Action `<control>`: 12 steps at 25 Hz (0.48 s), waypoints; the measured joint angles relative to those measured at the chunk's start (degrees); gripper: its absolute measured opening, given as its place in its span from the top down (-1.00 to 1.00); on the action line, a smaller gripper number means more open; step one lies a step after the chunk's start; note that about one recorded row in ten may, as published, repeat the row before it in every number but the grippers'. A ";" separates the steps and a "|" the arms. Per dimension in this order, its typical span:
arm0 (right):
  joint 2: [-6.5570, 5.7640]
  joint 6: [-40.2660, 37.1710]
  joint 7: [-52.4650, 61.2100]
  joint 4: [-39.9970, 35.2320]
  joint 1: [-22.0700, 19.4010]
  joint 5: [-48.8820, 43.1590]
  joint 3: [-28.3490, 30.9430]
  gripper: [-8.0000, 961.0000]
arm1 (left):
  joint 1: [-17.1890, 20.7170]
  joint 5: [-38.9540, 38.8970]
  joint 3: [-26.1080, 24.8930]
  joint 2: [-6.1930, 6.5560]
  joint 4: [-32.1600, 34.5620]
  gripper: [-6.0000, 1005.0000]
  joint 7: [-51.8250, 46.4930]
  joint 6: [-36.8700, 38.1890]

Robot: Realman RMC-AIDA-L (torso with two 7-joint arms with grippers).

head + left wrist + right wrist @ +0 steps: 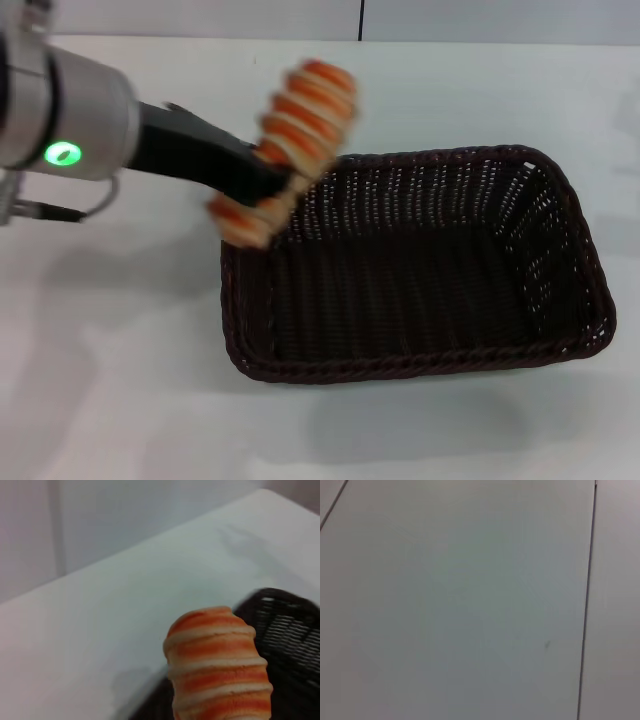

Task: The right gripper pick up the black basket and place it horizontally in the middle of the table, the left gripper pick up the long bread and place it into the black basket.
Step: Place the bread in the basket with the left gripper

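Observation:
The black basket (420, 265) lies lengthwise across the white table (120, 380), its long side running left to right, and nothing lies inside it. My left gripper (265, 175) is shut on the long bread (295, 135), an orange and cream striped loaf held tilted in the air over the basket's left rear corner. In the left wrist view the long bread (217, 665) fills the lower middle, with the basket's rim (285, 630) beside and below it. The right gripper is out of view; the right wrist view shows only a pale flat surface.
A dark seam (360, 20) runs down the wall behind the table's far edge. Bare tabletop lies to the left of the basket and in front of it.

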 joint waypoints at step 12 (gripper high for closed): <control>-0.23 -2.38 0.88 1.19 -0.56 -0.26 -0.82 0.42 | -0.77 -5.40 9.70 -0.15 4.67 0.47 1.42 5.19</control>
